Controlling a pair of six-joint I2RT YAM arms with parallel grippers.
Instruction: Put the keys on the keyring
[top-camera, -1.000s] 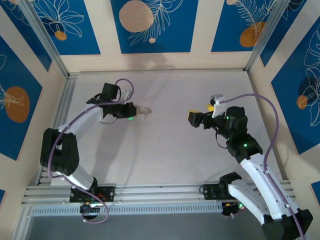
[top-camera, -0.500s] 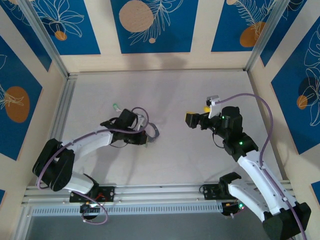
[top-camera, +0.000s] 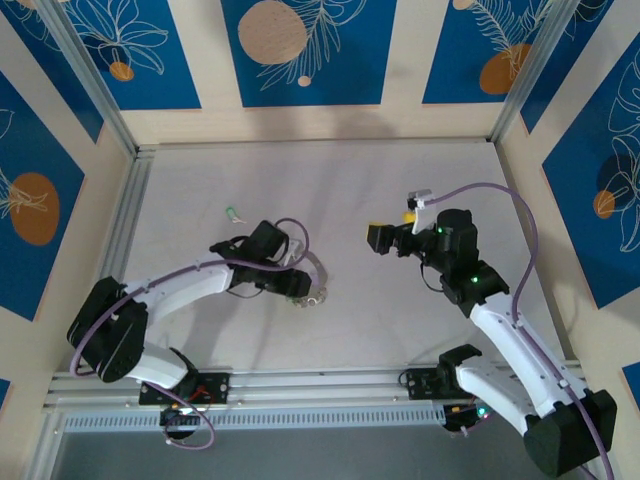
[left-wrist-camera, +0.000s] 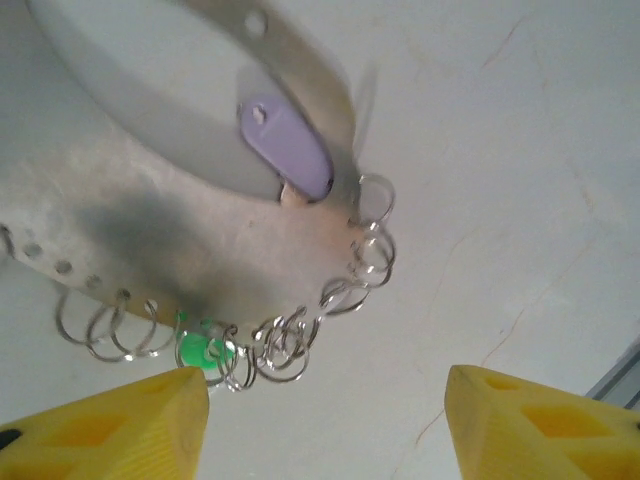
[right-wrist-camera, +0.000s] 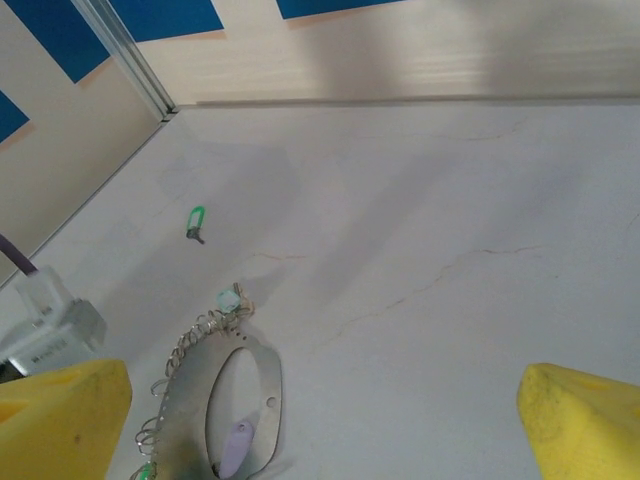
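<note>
Left pincer (left-wrist-camera: 325, 400) parted — yellow wedges, silvery keyring (left-wrist-camera: 300, 62)

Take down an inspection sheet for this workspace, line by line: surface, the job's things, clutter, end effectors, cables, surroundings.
Surface: pale table with faint hairline marks.
Job's things: keyring lying on the table, with small rings strung along its edge, plus a purple tag and a green tag. One green-headed key lies loose, apart from it.
Clutter: nothing seen.
End effectors: left end effector open, just short of the keyring, holding nothing. Right end effector wide open and empty.
Cables: a purple cable arcs over each arm.
Surroundings: blue leaf-patterned wall panels and metal frame rails.
</note>
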